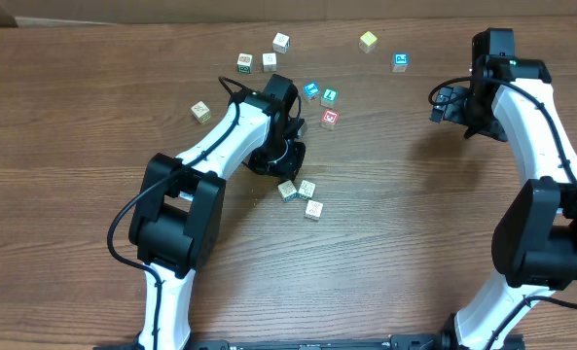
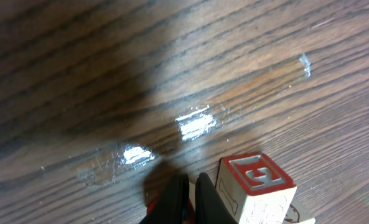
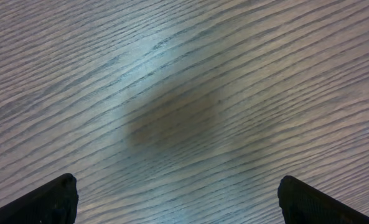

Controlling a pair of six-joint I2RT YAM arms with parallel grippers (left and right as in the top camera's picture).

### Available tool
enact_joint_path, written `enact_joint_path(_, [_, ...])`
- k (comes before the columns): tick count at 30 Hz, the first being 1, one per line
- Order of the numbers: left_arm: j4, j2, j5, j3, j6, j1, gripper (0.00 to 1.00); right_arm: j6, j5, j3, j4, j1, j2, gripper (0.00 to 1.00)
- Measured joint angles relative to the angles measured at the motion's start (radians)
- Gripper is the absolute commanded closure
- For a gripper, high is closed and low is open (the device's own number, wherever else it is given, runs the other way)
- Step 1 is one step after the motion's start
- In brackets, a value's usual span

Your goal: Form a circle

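The circle (image 1: 307,188) has three cubes (image 1: 313,209); left pincer (image 2: 189,186) pinched together empty, right pincer (image 3: 178,202) spread wide.

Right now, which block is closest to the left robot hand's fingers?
The red-printed cube, sitting right beside the shut left gripper; the blue-faced cubes lie farther off.

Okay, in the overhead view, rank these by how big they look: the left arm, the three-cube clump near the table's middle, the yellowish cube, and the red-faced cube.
1. left arm
2. three-cube clump
3. yellowish cube and red-faced cube: they look alike, so no ranking between them.
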Motion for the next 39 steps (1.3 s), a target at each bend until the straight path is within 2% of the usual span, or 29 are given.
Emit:
enact_joint_path(13, [-0.006, 0.0, -0.002, 0.0, -0.007, 0.0, 0.96, 0.0, 0.0, 0.0, 0.0, 0.0, 0.0, 0.0])
enact_joint_path(22, [0.072, 0.0, -0.118, 0.0, -0.09, 0.0, 0.96, -0.001, 0.0, 0.0, 0.001, 0.0, 0.0, 0.0])
enact_joint_path(29, [0.001, 0.0, -0.18, -0.001, -0.121, 0.0, 0.96, 0.0, 0.0, 0.0, 0.0, 0.0, 0.0, 0.0])
enact_joint_path(39, [-0.081, 0.0, -0.182, -0.001, -0.132, -0.013, 0.96, 0.0, 0.0, 0.0, 0.0, 0.0, 0.0, 0.0])
